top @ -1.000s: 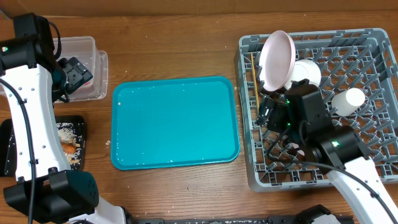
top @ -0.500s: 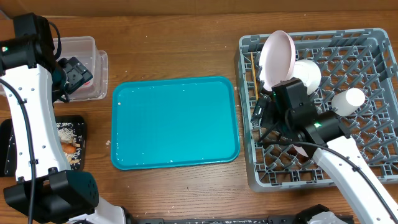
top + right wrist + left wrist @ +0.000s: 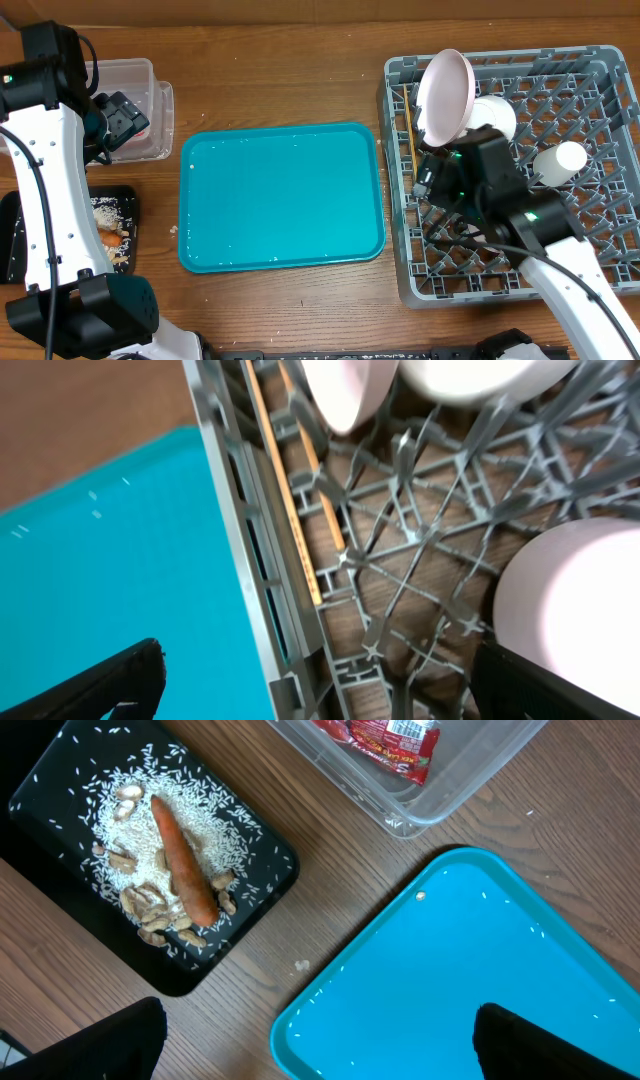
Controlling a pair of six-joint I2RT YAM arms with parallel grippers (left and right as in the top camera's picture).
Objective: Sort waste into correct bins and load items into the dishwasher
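Note:
The grey dish rack (image 3: 600, 70) holds the upright large plate (image 3: 447, 95), the bowl (image 3: 493, 115), the cup (image 3: 560, 160) and the chopsticks (image 3: 409, 125). My right gripper (image 3: 320, 690) is open and empty, low over the rack's left wall (image 3: 235, 550), near the chopsticks (image 3: 300, 480) and a white dish (image 3: 570, 610). My left gripper (image 3: 320, 1045) is open and empty to the left of the teal tray. The black tray (image 3: 260, 850) holds rice, beige scraps and the carrot stick (image 3: 182, 860). The clear tub (image 3: 450, 790) holds the red wrapper (image 3: 385, 740). The paper ball is out of view.
The teal tray (image 3: 282, 195) lies in the middle of the wooden table, with a few rice grains on it. The clear tub (image 3: 130, 75) stands at the back left, and the black tray (image 3: 132, 195) is at the left edge, partly under my left arm.
My right gripper has shifted a little over the rack's left side, first towards the back, then slightly forward again. My left arm has not moved.

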